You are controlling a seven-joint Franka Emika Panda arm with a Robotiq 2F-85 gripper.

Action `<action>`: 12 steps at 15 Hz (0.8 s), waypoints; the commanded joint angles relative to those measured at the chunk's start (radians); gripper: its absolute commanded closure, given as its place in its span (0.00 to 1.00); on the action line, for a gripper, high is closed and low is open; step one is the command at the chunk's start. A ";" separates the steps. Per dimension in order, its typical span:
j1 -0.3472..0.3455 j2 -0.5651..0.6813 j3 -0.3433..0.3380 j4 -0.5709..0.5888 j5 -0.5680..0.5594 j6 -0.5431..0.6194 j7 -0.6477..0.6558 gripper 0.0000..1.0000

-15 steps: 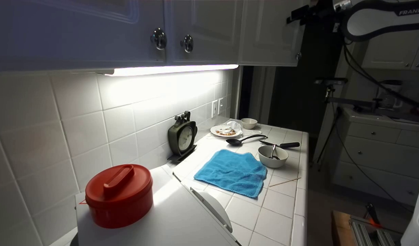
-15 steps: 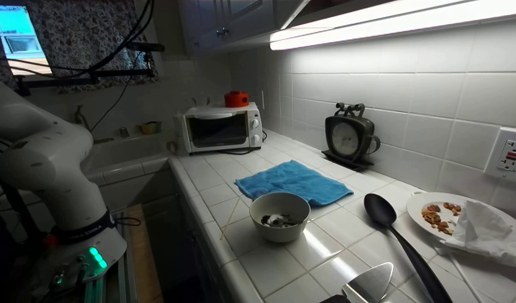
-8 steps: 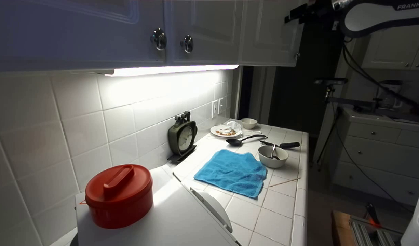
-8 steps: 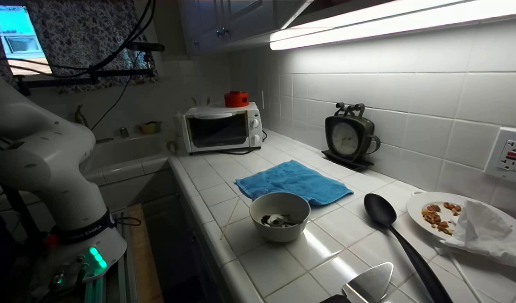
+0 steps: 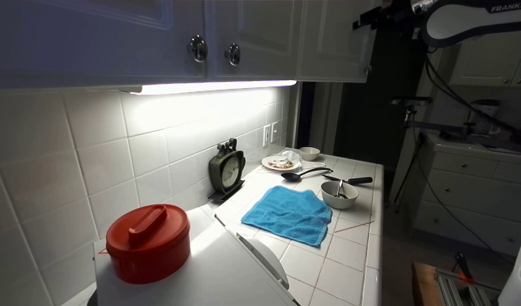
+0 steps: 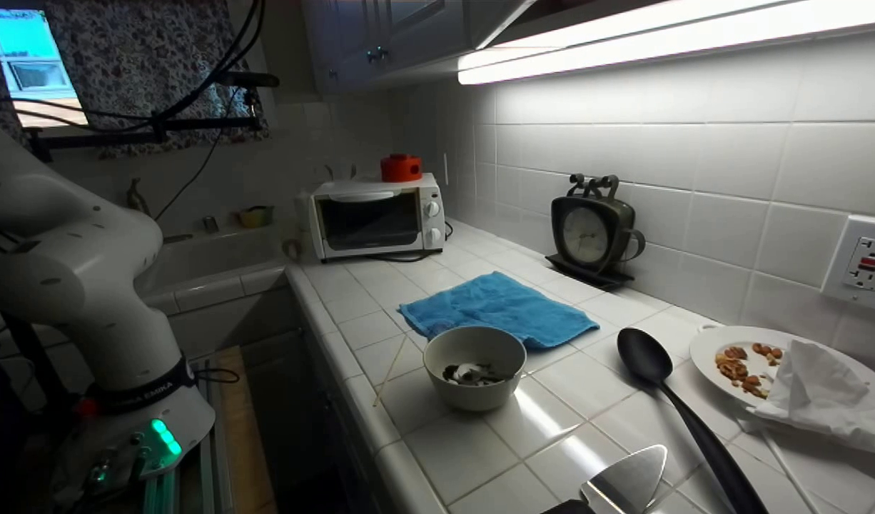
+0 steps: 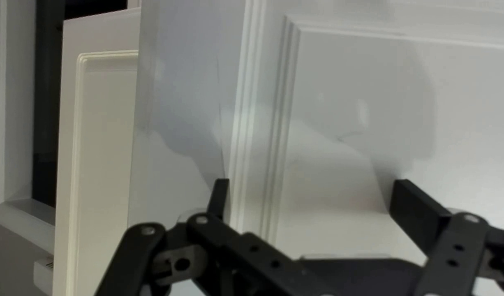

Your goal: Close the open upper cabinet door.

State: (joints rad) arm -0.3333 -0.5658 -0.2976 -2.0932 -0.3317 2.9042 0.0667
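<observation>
Both the robot arm (image 5: 460,23) and the upper cabinet door (image 5: 332,42) have shifted slightly toward nine o'clock in an exterior view since the frame half a second ago. Below them, at five o'clock, the counter (image 5: 341,272) and what lies on it look unchanged.

At one o'clock in that same picture, the door stands swung out, its free edge reaching toward three. Its small shift therefore runs in the closing direction, and because arm and door have moved together, I take this to be a push. The task seems under way, though a good part of the swing probably remains.

Coming up from six o'clock in the wrist view, the gripper (image 7: 311,187) has its jaws spread wide and holds nothing; between them shows only the door's face. One finger (image 7: 220,199), near seven o'clock, lies by the grooved trim, while the other finger (image 7: 416,213), near four, lies over the flat panel. Shadows run up to the tips, hinting at contact, but I cannot tell whether both touch.

Smallest of all, the knob (image 5: 368,69) sits at six o'clock from the gripper and has shifted with the door. Steady pressure along the door's arc looks right next; as the panel turns, the tips could skid across the trim.
</observation>
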 commanded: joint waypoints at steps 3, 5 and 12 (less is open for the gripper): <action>0.025 0.029 -0.025 0.009 0.080 0.038 -0.106 0.00; 0.060 0.033 -0.054 0.016 0.113 0.046 -0.146 0.00; 0.224 0.031 -0.180 0.020 0.217 0.086 -0.310 0.00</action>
State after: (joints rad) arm -0.1855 -0.5446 -0.4235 -2.0907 -0.1786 2.9668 -0.1546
